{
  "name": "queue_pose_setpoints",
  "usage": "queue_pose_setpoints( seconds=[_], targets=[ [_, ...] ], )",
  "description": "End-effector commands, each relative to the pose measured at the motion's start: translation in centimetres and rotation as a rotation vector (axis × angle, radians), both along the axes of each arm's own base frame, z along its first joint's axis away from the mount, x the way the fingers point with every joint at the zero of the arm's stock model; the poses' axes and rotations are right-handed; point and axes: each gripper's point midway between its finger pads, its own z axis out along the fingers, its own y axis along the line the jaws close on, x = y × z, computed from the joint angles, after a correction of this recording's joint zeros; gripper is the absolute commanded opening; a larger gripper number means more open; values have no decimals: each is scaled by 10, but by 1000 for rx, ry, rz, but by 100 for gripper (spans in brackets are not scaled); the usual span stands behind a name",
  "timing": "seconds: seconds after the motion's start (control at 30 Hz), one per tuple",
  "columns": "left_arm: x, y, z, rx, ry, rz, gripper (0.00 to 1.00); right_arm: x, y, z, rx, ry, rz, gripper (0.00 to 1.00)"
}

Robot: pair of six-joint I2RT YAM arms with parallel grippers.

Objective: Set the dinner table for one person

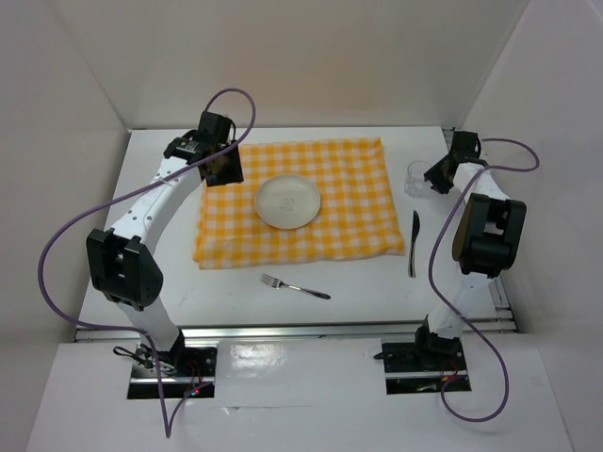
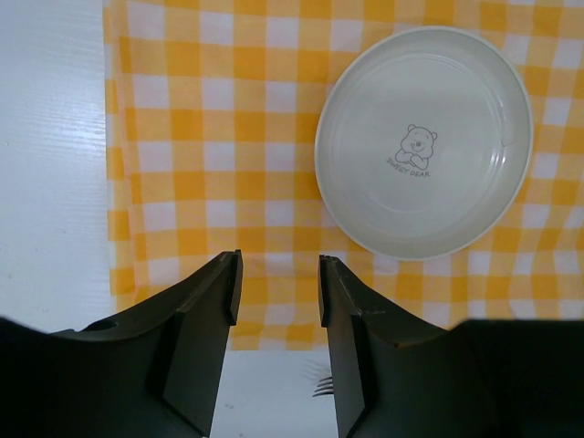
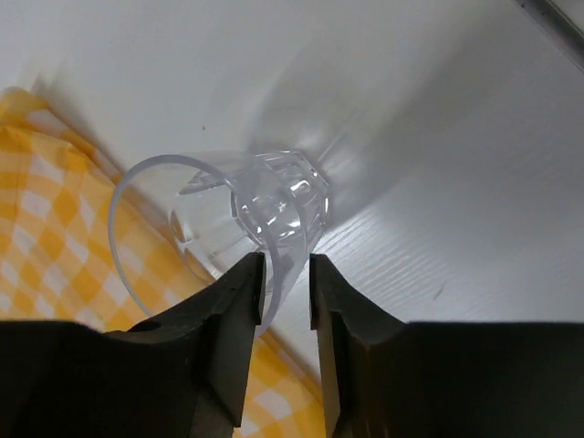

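Observation:
On the white dinner table (image 1: 377,292) lies a yellow-and-white checked cloth (image 1: 349,198) with a round white plate (image 1: 288,201) on it. The plate (image 2: 424,141) also shows in the left wrist view, with a bear print. A fork (image 1: 295,285) lies on the table in front of the cloth. A knife (image 1: 413,243) lies to the right of the cloth. A clear glass (image 1: 415,177) stands upright by the cloth's right edge. My right gripper (image 3: 287,287) straddles the rim of the glass (image 3: 274,205), jaws slightly apart. My left gripper (image 2: 278,287) is open and empty over the cloth's left part.
White walls enclose the table at the back and both sides. Metal rails run along the near edge (image 1: 330,330) and the right edge. The fork's tines (image 2: 321,388) show between my left fingers, below the cloth's edge (image 2: 210,137).

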Motion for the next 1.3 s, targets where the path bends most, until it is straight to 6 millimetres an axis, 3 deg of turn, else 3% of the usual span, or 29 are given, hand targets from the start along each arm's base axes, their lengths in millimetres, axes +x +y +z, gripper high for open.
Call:
queue_pose_setpoints(
  seconds=[0.0,0.03,0.1,0.13,0.17,0.23,0.33,0.37,0.4,0.43,0.47,0.5,0.53,0.57,0.6,0.63,0.67,0.73,0.8,0.83,0.87,0.9,1.03,1.13,1.2,1.27],
  targets=[
    [5,-2,6,-11,-23,14,55,11,-11,19,-30,-60,-29,36],
    [5,-2,6,-11,-23,14,55,9,-11,23,-31,-66,-29,30],
    [3,-1,5,-9,-14,14,55,7,-15,45,-71,-111,-33,8],
    [3,-1,5,-9,-14,14,55,10,-8,55,-105,-136,-13,1],
    [3,-1,5,-9,-14,14,55,14,-2,81,-148,-199,-1,0],
    [2,-1,1,-6,-5,14,55,20,18,105,-219,-239,62,0],
    [1,-5,1,-12,-5,12,55,33,45,117,-206,-260,168,0],
    [1,-5,1,-12,-5,12,55,44,59,135,-208,-293,193,0],
    [1,-5,1,-12,-5,12,55,49,70,120,-201,-251,238,0],
    [1,-5,1,-12,-5,12,55,55,79,119,-197,-244,269,0],
    [-1,-4,-2,-9,4,12,55,64,97,131,-196,-260,301,0],
    [-2,-4,2,-12,-5,12,55,72,106,114,-196,-228,328,0],
    [-1,-3,2,-11,-7,25,55,77,113,111,-199,-220,337,0],
    [-3,-2,-2,-8,2,25,55,87,125,126,-202,-255,355,0],
    [-4,-2,3,-11,-8,25,55,91,131,104,-194,-207,369,0],
    [-4,-2,3,-11,-8,25,55,96,132,103,-187,-206,364,0],
    [-4,-2,3,-11,-8,25,55,106,137,114,-196,-237,364,0],
    [-7,-5,2,-8,2,15,55,111,143,92,-189,-193,379,0],
    [-12,-2,2,-7,0,28,55,118,144,91,-182,-194,373,0],
    [-11,-3,0,-7,-2,28,55,119,149,79,-186,-174,378,0],
    [-15,-3,1,-15,1,22,55,120,149,84,-188,-186,377,0],
    [-15,-3,1,-15,1,22,55,123,150,72,-179,-169,372,0],
    [-17,-3,-1,-13,10,22,55,123,145,55,-194,-118,356,0],
    [-16,-1,-4,-3,16,27,55,123,149,41,-191,-95,354,17],
    [-16,-1,-4,-3,16,27,55,123,151,36,-182,-88,363,42],
    [-16,-1,-4,-3,16,27,55,125,153,40,-176,-98,369,59]
  ],
)
